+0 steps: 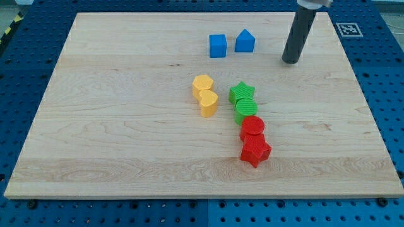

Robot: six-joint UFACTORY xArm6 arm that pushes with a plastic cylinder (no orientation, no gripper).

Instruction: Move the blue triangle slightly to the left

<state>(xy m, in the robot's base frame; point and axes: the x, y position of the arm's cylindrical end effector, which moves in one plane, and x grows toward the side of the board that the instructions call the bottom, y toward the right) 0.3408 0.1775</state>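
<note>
The blue triangle [245, 41] sits near the top of the wooden board [113, 126], just right of a blue cube [218, 45], with a small gap between them. My tip [291, 61] rests on the board to the right of the blue triangle and slightly lower in the view, well apart from it. The dark rod rises from the tip toward the view's top edge.
A yellow hexagon [202, 84] and a yellow heart-like block [208, 103] touch at mid-board. To their right a green star [242, 93], a green round block [245, 110], a red round block [253, 128] and a red star [255, 151] form a chain. A marker tag [348, 29] lies at the top right.
</note>
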